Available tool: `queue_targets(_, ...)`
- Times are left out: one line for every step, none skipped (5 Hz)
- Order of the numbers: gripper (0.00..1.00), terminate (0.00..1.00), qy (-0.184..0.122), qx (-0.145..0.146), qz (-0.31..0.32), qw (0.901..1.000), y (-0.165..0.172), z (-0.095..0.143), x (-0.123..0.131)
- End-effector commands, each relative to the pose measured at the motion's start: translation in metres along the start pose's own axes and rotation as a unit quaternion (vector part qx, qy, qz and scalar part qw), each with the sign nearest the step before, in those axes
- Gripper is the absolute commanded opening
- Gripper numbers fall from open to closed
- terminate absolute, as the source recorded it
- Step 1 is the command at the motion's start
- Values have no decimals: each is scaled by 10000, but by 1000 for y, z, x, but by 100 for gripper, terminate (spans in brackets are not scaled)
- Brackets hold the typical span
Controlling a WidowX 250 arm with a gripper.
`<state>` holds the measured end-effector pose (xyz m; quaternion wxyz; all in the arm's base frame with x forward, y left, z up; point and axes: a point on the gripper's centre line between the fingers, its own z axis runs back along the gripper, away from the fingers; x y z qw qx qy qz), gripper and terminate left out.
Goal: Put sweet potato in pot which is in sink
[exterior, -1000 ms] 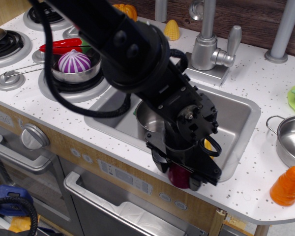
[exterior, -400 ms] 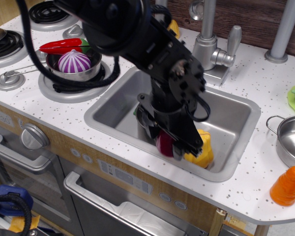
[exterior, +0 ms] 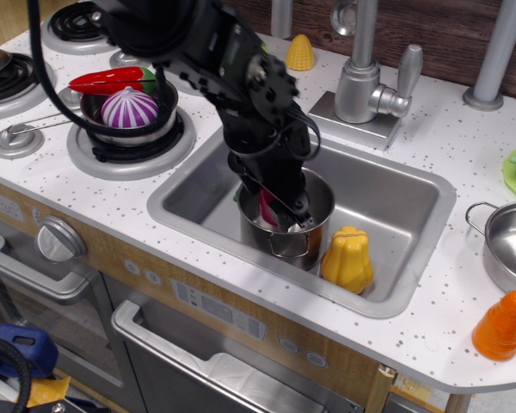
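Polished metal and glossy plastic, set in a speckled matt counter.
You see the deep shiny steel pot (exterior: 291, 225) at frame centre mirroring its surroundings, the brushed silver-grey metal sink (exterior: 396, 206) duller around it, the ridged yellow plastic vegetable (exterior: 347, 259) smooth and glossy, and the white speckled countertop (exterior: 447, 138) matt.

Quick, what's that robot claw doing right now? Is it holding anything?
Gripper: down inside the pot, with the sweet potato between its fingers; it looks closed on it.
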<state>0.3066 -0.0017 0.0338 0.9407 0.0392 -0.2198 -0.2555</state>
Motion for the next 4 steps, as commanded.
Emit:
queue_targets(100, 0, -478, 30, -441, 9979, 28, -4, 9)
queue_targets(100, 0, -478, 30, -441, 9979, 28, -4, 9)
queue_targets(100, 0, -478, 30, -441, 9979, 28, -4, 9)
queue_targets(100, 100, -478, 30, -441, 9979, 28, -4, 9)
